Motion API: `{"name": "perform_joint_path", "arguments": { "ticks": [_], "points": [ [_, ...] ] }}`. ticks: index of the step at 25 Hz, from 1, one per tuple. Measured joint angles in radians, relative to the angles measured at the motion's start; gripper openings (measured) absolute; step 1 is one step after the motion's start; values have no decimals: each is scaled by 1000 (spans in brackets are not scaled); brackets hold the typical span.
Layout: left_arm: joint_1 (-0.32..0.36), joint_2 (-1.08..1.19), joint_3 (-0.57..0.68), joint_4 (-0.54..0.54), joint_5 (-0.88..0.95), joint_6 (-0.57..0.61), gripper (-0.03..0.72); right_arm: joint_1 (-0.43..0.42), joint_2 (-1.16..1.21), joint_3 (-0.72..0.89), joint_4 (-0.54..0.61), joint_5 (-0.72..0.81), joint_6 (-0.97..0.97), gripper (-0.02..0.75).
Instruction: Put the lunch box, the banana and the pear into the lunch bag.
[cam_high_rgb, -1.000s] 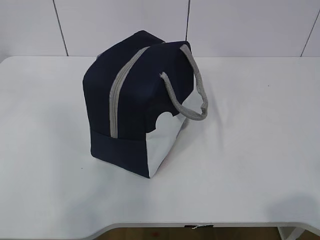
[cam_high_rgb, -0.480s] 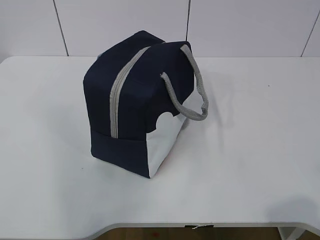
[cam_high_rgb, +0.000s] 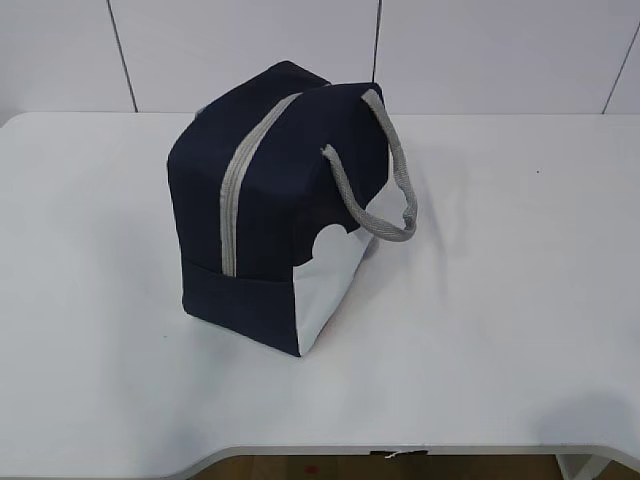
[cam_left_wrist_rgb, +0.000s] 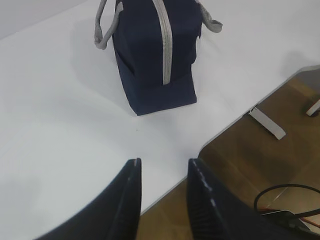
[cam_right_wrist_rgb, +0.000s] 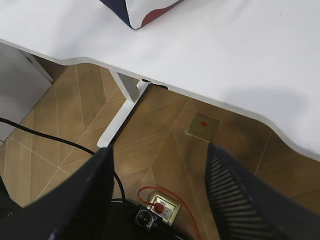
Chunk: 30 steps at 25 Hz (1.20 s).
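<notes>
The navy lunch bag (cam_high_rgb: 270, 220) stands upright on the white table (cam_high_rgb: 500, 300), its grey zipper shut along the top and front. In the left wrist view the lunch bag (cam_left_wrist_rgb: 155, 55) sits well ahead of my left gripper (cam_left_wrist_rgb: 163, 162), which is open and empty over the table's front edge. My right gripper (cam_right_wrist_rgb: 160, 149) hangs open and empty over the floor, off the table, with only a corner of the lunch bag (cam_right_wrist_rgb: 145, 10) showing at the top. Neither gripper appears in the exterior view. The lunch box, the banana and the pear are out of view.
A grey webbing handle (cam_high_rgb: 385, 170) loops off the bag's right side. The table's curved front edge (cam_right_wrist_rgb: 165, 87) and a white table leg (cam_right_wrist_rgb: 122, 110) run above a wooden floor with black cables and a floor socket (cam_right_wrist_rgb: 162, 205).
</notes>
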Motion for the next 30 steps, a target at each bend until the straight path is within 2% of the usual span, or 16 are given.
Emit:
{"name": "perform_joint_path", "arguments": {
  "ticks": [14,24,30],
  "points": [
    [0,-20,107,-2,-4,0,236,0,0,-21,10,0,-34,467],
    [0,-20,107,-2,-4,0,236,0,0,-42,-178,-2,-36,467],
    [0,-20,107,0,-18,0,236,0,0,-42,-270,-72,11,467]
  ]
}}
